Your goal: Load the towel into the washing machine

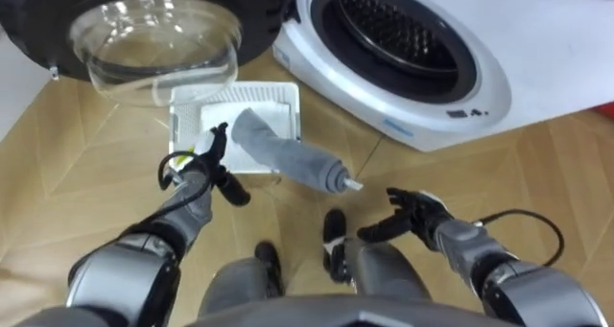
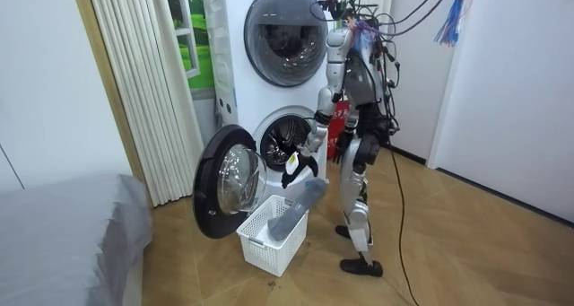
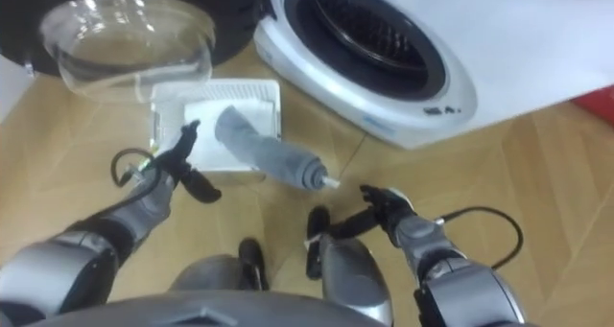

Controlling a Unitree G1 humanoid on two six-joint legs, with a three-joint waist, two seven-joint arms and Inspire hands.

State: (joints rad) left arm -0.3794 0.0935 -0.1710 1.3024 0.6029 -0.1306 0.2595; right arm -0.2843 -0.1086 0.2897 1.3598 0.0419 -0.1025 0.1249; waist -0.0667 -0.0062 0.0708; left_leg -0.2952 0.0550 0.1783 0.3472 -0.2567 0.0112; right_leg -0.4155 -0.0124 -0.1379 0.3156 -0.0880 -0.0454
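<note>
A rolled grey towel lies slanted in a white plastic basket on the wood floor, one end sticking out over the basket's near right rim. My left hand hovers open over the basket's near left corner, just left of the towel and not touching it. My right hand hangs open and empty, lower right of the towel's end. The washing machine's drum opening gapes beyond the basket to the right. Its round glass door is swung wide open on the left. In the room view I stand upright before the machine, beside the basket.
A second round-doored machine is stacked above the washer. The open door juts over the floor on the room view's left. A grey bed and white slatted panels lie further left. Bare wood floor stretches behind me.
</note>
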